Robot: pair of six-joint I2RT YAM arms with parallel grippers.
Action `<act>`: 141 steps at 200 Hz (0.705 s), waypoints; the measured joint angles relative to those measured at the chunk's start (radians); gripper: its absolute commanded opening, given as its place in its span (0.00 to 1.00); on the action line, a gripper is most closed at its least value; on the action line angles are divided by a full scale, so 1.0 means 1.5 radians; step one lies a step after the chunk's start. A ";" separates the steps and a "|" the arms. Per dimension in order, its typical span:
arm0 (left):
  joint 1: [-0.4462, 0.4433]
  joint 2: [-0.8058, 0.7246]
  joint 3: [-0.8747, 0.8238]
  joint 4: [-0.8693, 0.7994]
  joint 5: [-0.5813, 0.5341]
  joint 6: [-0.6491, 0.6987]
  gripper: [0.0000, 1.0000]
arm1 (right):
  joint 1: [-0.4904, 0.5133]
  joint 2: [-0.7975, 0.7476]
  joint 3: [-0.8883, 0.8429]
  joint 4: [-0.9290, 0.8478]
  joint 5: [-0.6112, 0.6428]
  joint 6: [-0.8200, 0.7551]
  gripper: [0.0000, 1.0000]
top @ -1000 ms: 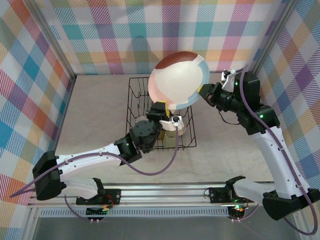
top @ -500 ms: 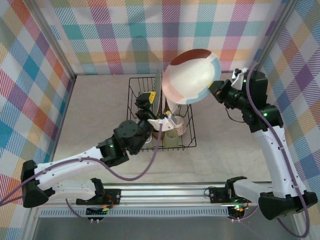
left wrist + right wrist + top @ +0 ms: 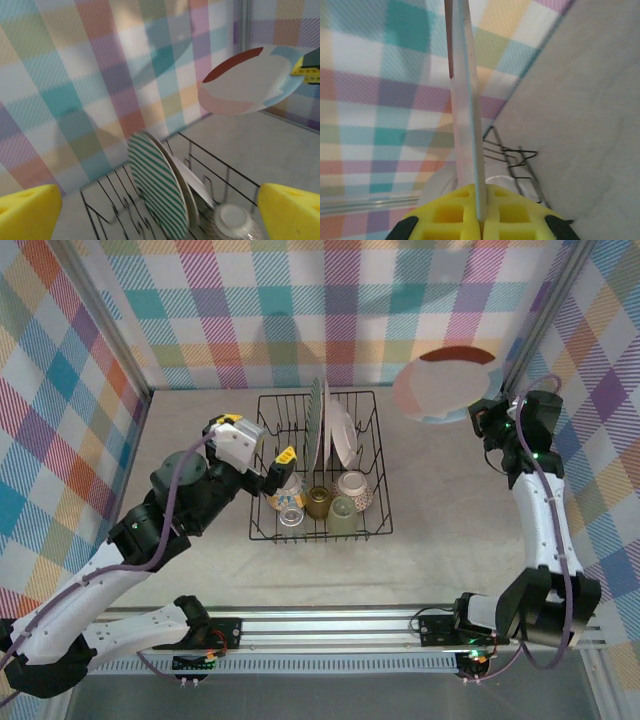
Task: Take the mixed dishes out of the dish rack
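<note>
Right gripper [image 3: 480, 415] is pinched tight on the rim of the multicolour plate [image 3: 445, 385], which is held up in the air toward the far right corner, well apart from the rack [image 3: 300, 537]. Left gripper [image 3: 258, 438] is spread wide, holding nothing, and hovers at the rack's left edge. In the rack, the striped plate [image 3: 316, 418] and cream plate [image 3: 341, 435] stand upright in the dividers, with the clear cup [image 3: 288, 508], amber cup [image 3: 318, 502], green cup [image 3: 343, 508] and bowl [image 3: 354, 485] along the near side.
</note>
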 measured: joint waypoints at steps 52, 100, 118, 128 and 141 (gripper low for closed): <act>0.079 0.004 -0.054 -0.087 0.149 -0.139 1.00 | -0.034 0.110 -0.062 0.147 0.000 0.007 0.00; 0.181 0.017 -0.121 -0.080 0.298 -0.219 1.00 | -0.058 0.210 -0.095 0.271 -0.018 0.007 0.00; 0.212 0.020 -0.136 -0.063 0.349 -0.240 1.00 | -0.064 0.246 -0.095 0.296 -0.030 0.007 0.00; 0.233 0.020 -0.148 -0.047 0.378 -0.254 1.00 | -0.066 0.262 -0.095 0.306 -0.036 0.006 0.00; 0.259 0.020 -0.166 -0.028 0.405 -0.269 1.00 | -0.068 0.284 -0.094 0.317 -0.045 0.004 0.00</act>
